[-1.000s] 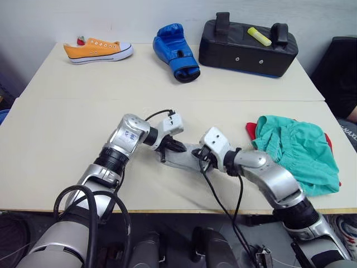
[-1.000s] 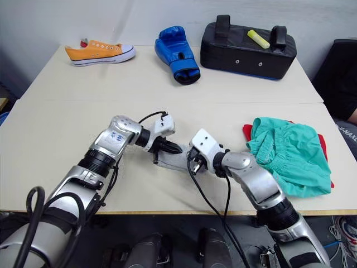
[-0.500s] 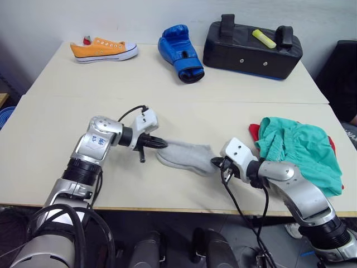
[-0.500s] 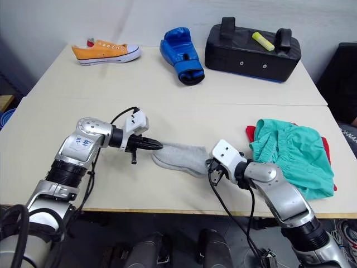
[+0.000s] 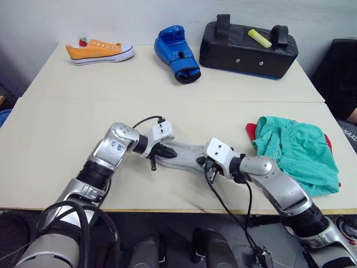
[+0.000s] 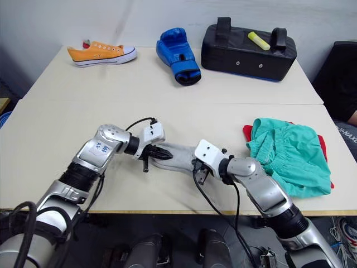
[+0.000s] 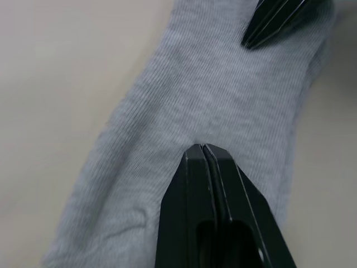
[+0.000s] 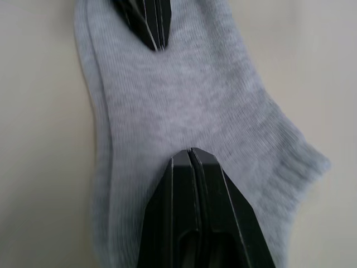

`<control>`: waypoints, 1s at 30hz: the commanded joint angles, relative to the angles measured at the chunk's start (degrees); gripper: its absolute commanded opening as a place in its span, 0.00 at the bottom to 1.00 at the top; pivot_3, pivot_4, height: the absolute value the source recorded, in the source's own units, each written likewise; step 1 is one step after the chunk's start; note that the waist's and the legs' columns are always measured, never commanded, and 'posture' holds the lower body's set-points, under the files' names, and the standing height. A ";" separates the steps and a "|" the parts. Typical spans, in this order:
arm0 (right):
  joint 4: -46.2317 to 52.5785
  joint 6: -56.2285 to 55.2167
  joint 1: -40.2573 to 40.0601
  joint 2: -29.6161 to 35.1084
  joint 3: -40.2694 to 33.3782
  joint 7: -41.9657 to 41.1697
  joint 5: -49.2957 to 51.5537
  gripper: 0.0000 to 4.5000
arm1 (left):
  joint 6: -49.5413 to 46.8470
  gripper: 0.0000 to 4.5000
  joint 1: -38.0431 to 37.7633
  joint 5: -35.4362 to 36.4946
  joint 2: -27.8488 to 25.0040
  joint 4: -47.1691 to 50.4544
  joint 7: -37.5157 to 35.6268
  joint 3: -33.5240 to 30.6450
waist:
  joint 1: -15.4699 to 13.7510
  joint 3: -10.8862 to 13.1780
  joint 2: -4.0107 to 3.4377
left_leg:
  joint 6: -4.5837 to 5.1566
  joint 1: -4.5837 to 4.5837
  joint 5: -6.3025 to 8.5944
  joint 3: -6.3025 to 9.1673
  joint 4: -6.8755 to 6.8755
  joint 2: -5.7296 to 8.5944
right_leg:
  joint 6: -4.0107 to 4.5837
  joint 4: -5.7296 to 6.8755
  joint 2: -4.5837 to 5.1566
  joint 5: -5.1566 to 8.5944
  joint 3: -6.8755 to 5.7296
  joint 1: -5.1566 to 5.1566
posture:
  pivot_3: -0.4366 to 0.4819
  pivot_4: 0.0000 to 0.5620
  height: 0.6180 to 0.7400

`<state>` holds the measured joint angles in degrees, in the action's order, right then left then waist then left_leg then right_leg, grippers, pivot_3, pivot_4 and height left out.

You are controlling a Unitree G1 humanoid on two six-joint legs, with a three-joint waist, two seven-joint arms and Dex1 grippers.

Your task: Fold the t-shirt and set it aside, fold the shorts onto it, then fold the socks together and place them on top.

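The grey socks point(image 5: 184, 154) lie flat on the near table, one on the other. My left gripper point(image 5: 167, 152) is shut, its tips resting on the socks' left part point(image 7: 223, 95). From the other side my right gripper point(image 5: 205, 163) is also shut, with its tips on the right part point(image 8: 184, 95). Each wrist view shows the other gripper's black tips on the knit a short way ahead. No cloth shows between either pair of fingers. The teal shorts point(image 5: 298, 151) lie crumpled at the right on the red t-shirt point(image 5: 251, 131), which shows just at its edges.
On the far table stand an orange sneaker point(image 5: 99, 50), a blue boxing glove point(image 5: 177, 53) and a black pad point(image 5: 248, 49) with a yellow marker point(image 5: 259, 37) on it. A seam point(image 5: 67, 99) runs between the two tables. A black chair point(image 5: 341, 72) stands at the right.
Half a second ago the two grippers were apart at the socks' ends; they have since come in toward each other over the socks. The camera has also shifted.
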<state>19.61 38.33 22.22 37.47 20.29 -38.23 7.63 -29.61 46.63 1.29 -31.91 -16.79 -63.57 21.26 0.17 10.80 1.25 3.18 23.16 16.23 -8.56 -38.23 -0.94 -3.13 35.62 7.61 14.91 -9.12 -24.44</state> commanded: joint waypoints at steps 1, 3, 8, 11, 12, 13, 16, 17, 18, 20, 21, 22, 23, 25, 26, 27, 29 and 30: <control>1.96 0.63 -4.70 4.23 -2.56 -1.51 -1.00 0.00 | 1.95 0.01 -1.52 -5.23 -6.60 -4.43 0.25 0.67 | 0.13 -0.03 0.00 | -0.02 -0.05 0.01 0.00 0.02 -0.03 | 0.02 0.01 0.00 0.01 0.00 0.02 | 0.48 0.27 1.00; 3.31 0.82 -6.87 4.84 -4.87 -1.45 0.18 0.00 | 1.07 0.01 -1.33 -3.10 -8.77 -4.70 -0.68 -1.75 | 0.14 -0.06 -0.02 | -0.10 -0.12 0.04 0.00 0.04 -0.10 | 0.05 0.02 -0.03 0.03 0.01 0.04 | 0.48 0.27 1.00; 4.06 0.21 -8.80 0.05 -8.00 0.43 2.82 0.00 | -13.63 0.09 -1.55 11.38 -9.55 2.02 -3.72 -15.03 | -0.06 -0.04 0.01 | -0.15 -0.04 -0.01 0.06 0.05 -0.13 | 0.09 0.09 -0.06 0.05 -0.02 -0.05 | 0.48 0.27 1.00; 4.39 -0.55 -8.81 -2.14 -8.00 1.01 2.65 0.00 | -27.30 0.25 -4.96 18.35 -9.75 8.31 -1.05 -22.39 | -0.02 -0.03 0.02 | -0.15 0.07 -0.02 0.08 0.03 -0.11 | 0.09 0.06 -0.06 0.05 -0.02 -0.09 | 0.48 0.27 1.00; 4.46 -0.63 -8.77 -2.57 -8.03 1.06 2.56 0.00 | -32.10 0.32 -6.31 20.13 -9.09 10.13 1.00 -24.64 | -0.01 -0.03 0.02 | -0.14 0.07 -0.02 0.08 0.03 -0.10 | 0.09 0.07 -0.06 0.05 -0.01 -0.07 | 0.48 0.27 1.00; 4.50 -0.78 -8.71 -2.86 -8.06 1.00 2.49 0.00 | -35.63 0.39 -7.46 21.55 -8.41 11.72 2.74 -26.30 | 0.00 -0.03 0.02 | -0.13 0.07 -0.02 0.08 0.03 -0.08 | 0.07 0.07 -0.06 0.06 -0.01 -0.07 | 0.48 0.27 1.00; 4.74 -1.40 -8.67 -3.38 -8.16 0.59 2.72 0.00 | -46.40 0.59 -9.98 24.87 -3.48 15.72 9.46 -31.58 | -0.02 -0.03 0.02 | -0.13 0.06 -0.02 0.08 0.04 -0.04 | 0.03 0.13 -0.06 0.08 0.00 -0.04 | 0.48 0.27 1.00; 4.84 -1.49 -8.61 -3.42 -8.03 0.39 2.78 0.00 | -49.39 0.66 -10.29 25.23 -1.11 16.37 12.32 -33.32 | -0.12 -0.01 0.05 | -0.12 0.05 -0.02 0.08 0.02 -0.04 | 0.02 0.12 -0.06 0.09 0.01 -0.04 | 0.48 0.27 1.00; 4.87 -1.52 -8.54 -3.41 -7.92 0.26 2.74 0.00 | -52.39 0.72 -10.11 25.26 1.19 16.40 15.01 -35.06 | -0.27 0.00 0.07 | -0.11 0.06 -0.04 0.10 0.01 -0.03 | 0.01 0.12 -0.06 0.10 0.01 -0.04 | 0.48 0.27 1.00; 5.00 -1.51 -8.46 -3.37 -7.68 0.12 2.45 0.00 | -57.82 0.87 -9.08 24.68 5.88 15.67 20.04 -39.09 | -0.38 0.02 0.09 | -0.09 0.06 -0.06 0.15 0.00 0.03 | 0.00 0.11 -0.05 0.10 0.02 -0.02 | 0.48 0.27 1.00; 5.01 -1.56 -8.46 -3.35 -7.62 0.07 2.33 0.00 | -60.14 0.94 -8.57 24.13 8.09 14.99 22.38 -40.91 | -0.33 0.02 0.10 | -0.09 0.07 -0.06 0.15 0.00 0.03 | -0.02 0.12 -0.04 0.09 0.03 -0.02 | 0.48 0.27 1.00; 5.03 -1.57 -8.46 -3.33 -7.61 0.01 2.25 0.00 | -61.75 1.00 -8.45 23.82 9.73 14.66 24.31 -41.97 | -0.32 0.02 0.10 | -0.10 0.06 -0.06 0.15 0.00 0.03 | -0.03 0.12 -0.04 0.08 0.05 -0.01 | 0.48 0.27 1.00; 5.07 -1.52 -8.45 -3.27 -7.65 -0.07 2.23 0.00 | -62.59 1.00 -8.61 23.84 10.79 14.55 25.76 -42.25 | -0.30 0.02 0.10 | -0.10 0.05 -0.06 0.15 0.01 0.03 | -0.03 0.13 -0.04 0.08 0.05 -0.02 | 0.48 0.27 1.00; 5.17 -1.45 -8.50 -3.13 -7.78 -0.22 2.22 0.00 | -62.89 1.00 -8.55 23.81 12.13 13.90 28.44 -42.76 | -0.28 0.01 0.09 | -0.15 0.01 -0.07 0.14 0.05 0.03 | -0.03 0.13 -0.04 0.08 0.05 -0.01 | 0.48 0.27 1.00; 5.29 -1.40 -8.59 -2.99 -7.85 -0.30 2.20 0.00 | -62.84 1.00 -8.18 23.28 12.64 13.15 29.81 -42.85 | -0.27 0.01 0.09 | -0.18 0.00 -0.07 0.14 0.06 0.03 | -0.03 0.13 -0.04 0.08 0.05 -0.01 | 0.48 0.27 1.00; 5.37 -1.36 -8.66 -2.88 -7.92 -0.36 2.20 0.00 | -62.86 1.00 -7.67 23.07 13.17 12.13 31.08 -43.23 | -0.28 0.01 0.09 | -0.23 -0.02 -0.08 0.14 0.07 0.03 | -0.03 0.14 -0.04 0.08 0.05 -0.01 | 0.48 0.27 1.00; 5.45 -1.31 -8.77 -2.66 -8.05 -0.41 2.13 0.00 | -62.88 1.00 -6.77 24.08 14.13 9.82 32.85 -43.94 | -0.64 0.01 0.09 | -0.42 -0.04 -0.02 0.15 0.07 0.03 | -0.03 0.16 -0.03 0.08 0.05 0.01 | 0.48 0.27 1.00; 5.46 -1.28 -8.76 -2.60 -8.10 -0.40 2.10 0.00 | -62.89 1.00 -6.42 25.21 14.58 8.69 33.37 -44.33 | -0.81 0.00 0.07 | -0.54 -0.05 0.02 0.15 0.06 0.03 | -0.02 0.16 -0.02 0.08 0.05 0.02 | 0.48 0.27 1.00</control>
<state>23.42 37.51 13.75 34.22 13.01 -38.10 9.57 -92.09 40.38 26.18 -17.94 -5.68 -32.55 -22.77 -0.64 10.80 1.32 2.62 23.06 16.26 -8.41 -38.18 -0.90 -3.15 35.79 7.61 14.98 -9.05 -24.39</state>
